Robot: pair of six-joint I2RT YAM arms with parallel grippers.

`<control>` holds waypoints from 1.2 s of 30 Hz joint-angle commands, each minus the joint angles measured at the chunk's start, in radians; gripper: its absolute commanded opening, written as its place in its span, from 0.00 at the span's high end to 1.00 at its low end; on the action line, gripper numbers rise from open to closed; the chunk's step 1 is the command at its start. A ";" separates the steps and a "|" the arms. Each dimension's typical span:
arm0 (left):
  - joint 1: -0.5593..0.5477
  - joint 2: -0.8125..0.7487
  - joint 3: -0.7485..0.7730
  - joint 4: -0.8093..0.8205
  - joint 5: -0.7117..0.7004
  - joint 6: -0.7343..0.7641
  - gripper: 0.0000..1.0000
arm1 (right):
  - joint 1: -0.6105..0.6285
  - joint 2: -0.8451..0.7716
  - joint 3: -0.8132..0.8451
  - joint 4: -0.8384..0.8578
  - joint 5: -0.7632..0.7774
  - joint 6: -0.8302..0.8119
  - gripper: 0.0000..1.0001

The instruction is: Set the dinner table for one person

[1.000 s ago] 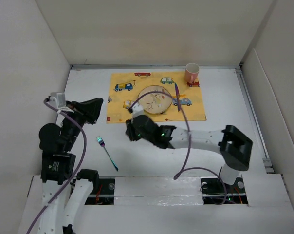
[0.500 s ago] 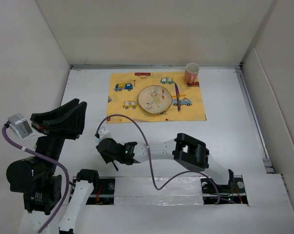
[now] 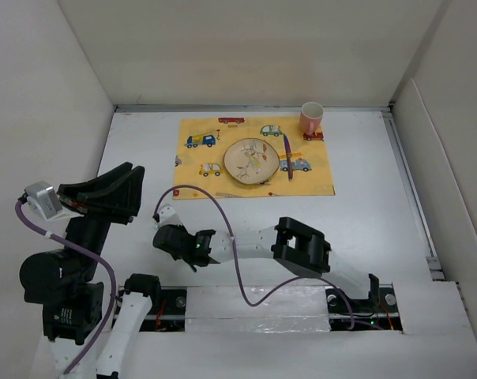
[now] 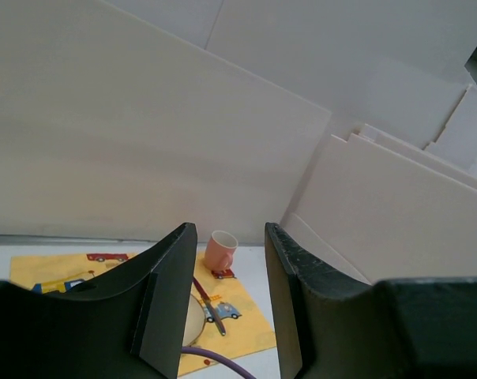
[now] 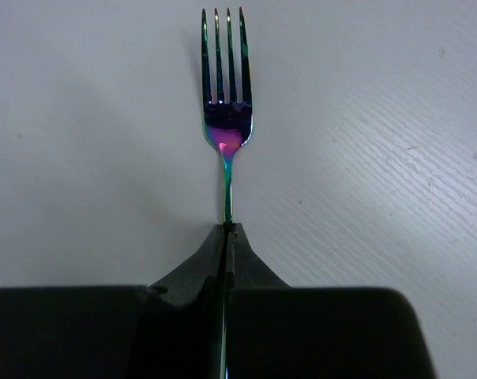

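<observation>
One fork (image 5: 227, 134) pinched in the right hand (image 5: 225, 235); one plate (image 3: 251, 161), one cup (image 3: 311, 118).

One fork (image 5: 227, 118), another utensil (image 3: 287, 154), plate (image 3: 251, 160), cup (image 3: 311, 118), placemat (image 3: 199, 170).

1. The left arm (image 3: 65, 280) has bulky black motor housings and white links. A purple cable (image 3: 106, 276) runs back from a small pale-grey box (image 3: 39, 196) behind the fingers.
2. The left gripper (image 4: 229, 237) has two matte black wedge-shaped fingers (image 4: 169, 300) with flat inner faces.
3. The right arm (image 3: 258, 241) has white links and black joint blocks, with a second purple cable (image 3: 240, 272) and a tiny green light (image 3: 197, 245) just behind the fingers.
4. The right gripper (image 5: 227, 230) has black fingers tapering to thin tips.
</observation>
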 commanded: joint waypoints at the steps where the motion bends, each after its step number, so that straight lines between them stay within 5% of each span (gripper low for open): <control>1: -0.004 -0.005 -0.027 0.037 -0.014 0.018 0.63 | -0.009 -0.034 0.030 -0.020 0.085 0.011 1.00; 6: -0.004 0.001 -0.087 0.058 -0.010 0.011 0.63 | -0.162 -0.120 0.069 0.014 0.064 0.005 1.00; 17: -0.004 0.049 -0.250 0.117 0.026 -0.019 0.63 | -0.429 0.041 0.361 -0.076 -0.031 0.175 1.00; 26: -0.004 0.076 -0.296 0.123 0.043 -0.011 0.63 | -0.497 0.185 0.574 -0.150 -0.089 0.250 1.00; 36: -0.004 0.115 -0.323 0.163 0.070 -0.019 0.63 | -0.536 0.207 0.522 -0.130 -0.109 0.287 1.00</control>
